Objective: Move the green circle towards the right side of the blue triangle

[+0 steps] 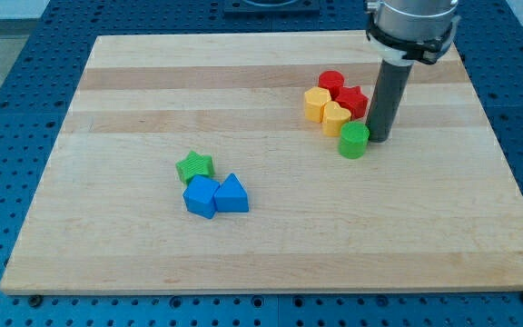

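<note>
The green circle (354,141) is a short green cylinder right of the board's middle. The blue triangle (231,194) lies left of centre, lower down, touching a blue cube (201,196) on its left. My tip (379,138) stands just right of the green circle, touching or nearly touching its right side. The green circle is well to the right of and above the blue triangle.
A green star (194,166) sits just above the blue cube. A cluster lies up-left of the green circle: a red cylinder (331,82), a red star (350,100), and two yellow blocks (316,104) (336,117). The wooden board (261,245) rests on a blue perforated table.
</note>
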You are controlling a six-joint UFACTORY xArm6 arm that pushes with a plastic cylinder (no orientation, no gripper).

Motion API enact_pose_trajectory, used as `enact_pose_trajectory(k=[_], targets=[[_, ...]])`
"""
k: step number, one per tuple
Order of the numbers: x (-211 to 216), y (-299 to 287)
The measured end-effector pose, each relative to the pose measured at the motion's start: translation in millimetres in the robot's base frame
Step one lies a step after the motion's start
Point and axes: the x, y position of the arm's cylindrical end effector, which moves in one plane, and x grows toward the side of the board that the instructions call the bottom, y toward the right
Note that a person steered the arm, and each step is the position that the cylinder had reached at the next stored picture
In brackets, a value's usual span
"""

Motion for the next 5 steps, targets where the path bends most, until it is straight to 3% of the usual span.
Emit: enact_pose_trajectory(k=[5], targets=[[26, -95]])
